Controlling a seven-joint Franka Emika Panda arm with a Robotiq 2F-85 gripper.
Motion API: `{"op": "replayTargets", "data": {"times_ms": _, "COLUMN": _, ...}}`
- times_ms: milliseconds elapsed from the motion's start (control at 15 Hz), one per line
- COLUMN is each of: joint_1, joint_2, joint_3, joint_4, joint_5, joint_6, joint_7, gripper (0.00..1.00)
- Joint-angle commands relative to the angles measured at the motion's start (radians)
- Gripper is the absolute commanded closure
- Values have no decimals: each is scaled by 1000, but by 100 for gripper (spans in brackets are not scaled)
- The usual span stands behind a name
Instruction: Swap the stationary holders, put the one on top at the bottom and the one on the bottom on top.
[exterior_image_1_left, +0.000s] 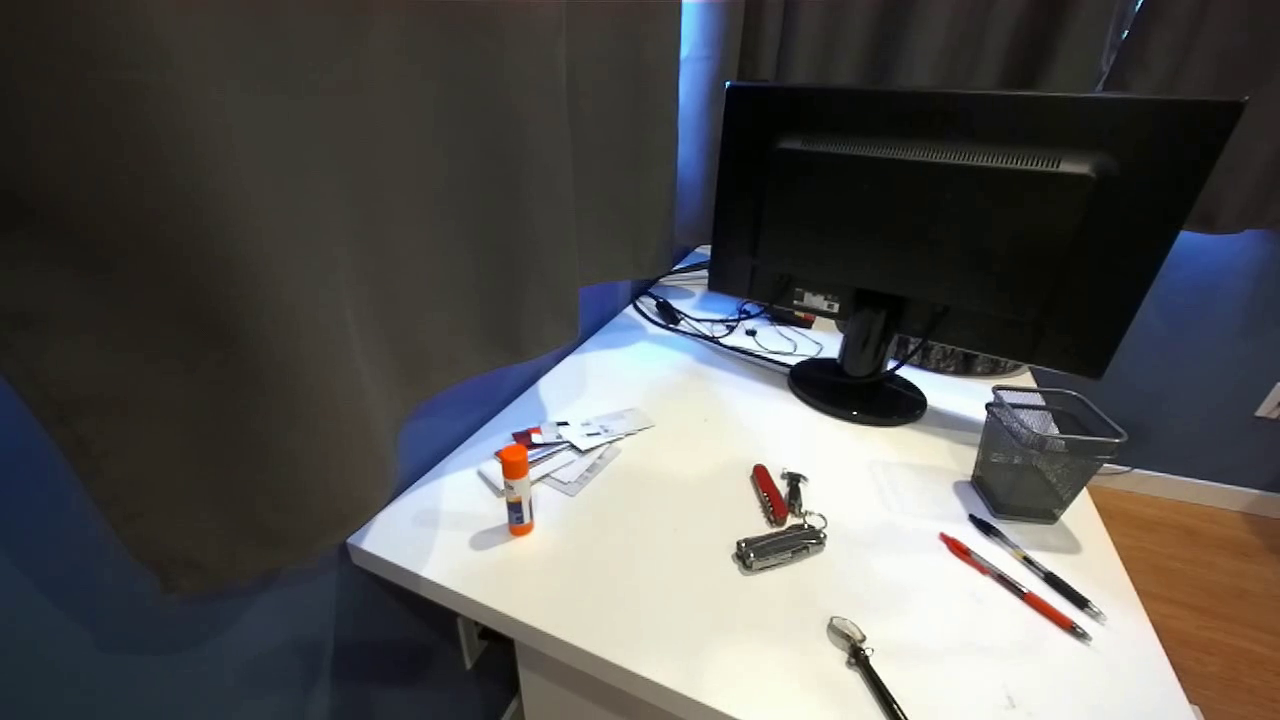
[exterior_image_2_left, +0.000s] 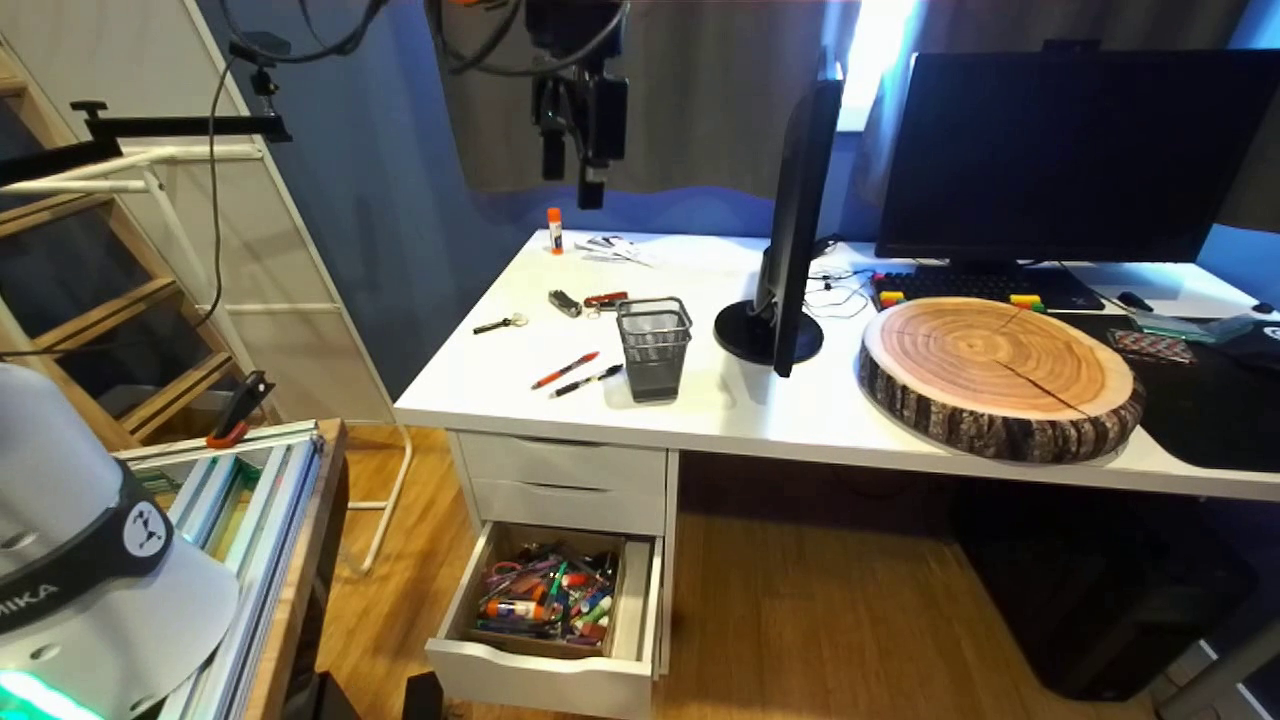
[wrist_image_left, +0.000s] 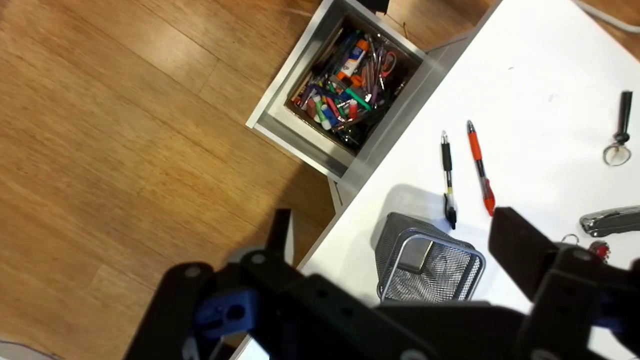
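Two mesh pen cups (exterior_image_2_left: 655, 352), apparently nested as one, stand upright on a white table (exterior_image_2_left: 470, 380), well below the tool (exterior_image_2_left: 572, 184). A grey rim shows uppermost; which cup sits inside which cannot be told. The tool hangs high, its two fingers (wrist_image_left: 514, 245) spread wide and gripping nothing; in the wrist view the cups appear between them, far beneath. Just beside the cups lie one black pen (wrist_image_left: 446, 160) and one red pen (wrist_image_left: 480, 165). Also lower than the tool are one red pocketknife (exterior_image_1_left: 769, 494), one metallic multitool (exterior_image_1_left: 780, 547), one small dark T-shaped item (exterior_image_1_left: 794, 488) and one black-handled item with a metal loop (exterior_image_1_left: 866, 664). One glue stick (exterior_image_1_left: 517, 490) stands near overlapping cards (exterior_image_1_left: 600, 428), too jumbled to count. Right of the tool in an exterior view are one side-on monitor (exterior_image_2_left: 808, 220), one front-facing monitor (exterior_image_2_left: 1040, 150) and one wood slab (exterior_image_2_left: 980, 370). Under the table are three drawers (exterior_image_2_left: 545, 680), the lowest pulled out and packed with stationery (exterior_image_2_left: 550, 590).
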Motion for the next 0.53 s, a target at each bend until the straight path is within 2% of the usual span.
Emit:
{"op": "replayTargets", "data": {"times_ms": 0, "joint_1": 8, "joint_2": 162, "joint_3": 28, "joint_4": 76, "joint_5": 41, "joint_6": 84, "joint_7": 128, "gripper": 0}}
{"op": "replayTargets", "data": {"times_ms": 267, "joint_1": 23, "joint_2": 291, "joint_3": 42, "joint_4": 115, "joint_5": 25, "joint_6": 197, "joint_7": 222, "gripper": 0}}
{"op": "replayTargets", "data": {"times_ms": 333, "joint_1": 18, "joint_2": 226, "joint_3": 29, "joint_4": 71, "joint_5": 18, "joint_6": 165, "joint_7": 177, "gripper": 0}}
{"op": "replayTargets", "data": {"times_ms": 467, "joint_1": 25, "joint_2": 274, "joint_3": 31, "joint_4": 90, "joint_5": 18, "joint_6": 191, "joint_7": 194, "gripper": 0}}
